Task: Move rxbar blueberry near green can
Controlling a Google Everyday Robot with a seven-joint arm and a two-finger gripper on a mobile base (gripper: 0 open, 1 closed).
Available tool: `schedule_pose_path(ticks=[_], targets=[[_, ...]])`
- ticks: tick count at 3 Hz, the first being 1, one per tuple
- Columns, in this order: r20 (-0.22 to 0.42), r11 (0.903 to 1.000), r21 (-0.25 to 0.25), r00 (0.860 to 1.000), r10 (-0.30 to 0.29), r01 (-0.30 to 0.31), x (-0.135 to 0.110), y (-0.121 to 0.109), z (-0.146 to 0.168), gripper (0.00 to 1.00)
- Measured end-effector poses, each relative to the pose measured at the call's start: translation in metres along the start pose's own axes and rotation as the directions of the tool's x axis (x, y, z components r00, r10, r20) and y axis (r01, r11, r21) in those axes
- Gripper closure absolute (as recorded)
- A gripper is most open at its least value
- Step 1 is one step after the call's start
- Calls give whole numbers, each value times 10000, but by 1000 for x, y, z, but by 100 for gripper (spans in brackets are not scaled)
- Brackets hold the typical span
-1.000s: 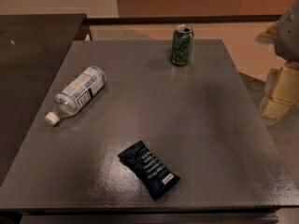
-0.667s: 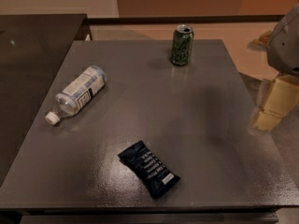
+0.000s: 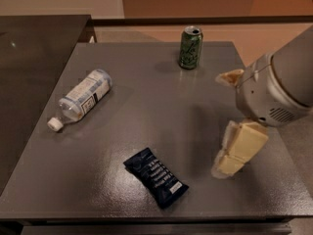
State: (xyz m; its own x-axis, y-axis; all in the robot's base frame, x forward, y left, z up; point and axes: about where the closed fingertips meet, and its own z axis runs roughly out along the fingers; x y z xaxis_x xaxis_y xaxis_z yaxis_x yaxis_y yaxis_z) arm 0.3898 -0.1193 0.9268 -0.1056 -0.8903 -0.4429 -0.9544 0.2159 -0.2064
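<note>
Tool [image 3: 224, 123] now farther in over table [image 3: 146, 111]

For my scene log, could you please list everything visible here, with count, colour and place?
rxbar blueberry: one, dark navy, flat near the table's front edge.
green can: one, green, upright near the table's far edge.
plastic bottle: one, clear with a white cap, on its side at the table's left in view.
table: one, grey, centre.
counter: one, dark, beyond the table's left side.
arm: one, light grey, entering from the right.
end effector: one, cream fingers open, above the table's right side, holding nothing.
</note>
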Motion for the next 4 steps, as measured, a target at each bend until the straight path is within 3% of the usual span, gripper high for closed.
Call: schedule_pose_path(ticks=[2, 4], targets=[[1515, 9963, -862, 9884, 63, 69, -26, 41, 65, 0], [2001, 9888, -1484, 9797, 144, 157, -39, 73, 108, 0]])
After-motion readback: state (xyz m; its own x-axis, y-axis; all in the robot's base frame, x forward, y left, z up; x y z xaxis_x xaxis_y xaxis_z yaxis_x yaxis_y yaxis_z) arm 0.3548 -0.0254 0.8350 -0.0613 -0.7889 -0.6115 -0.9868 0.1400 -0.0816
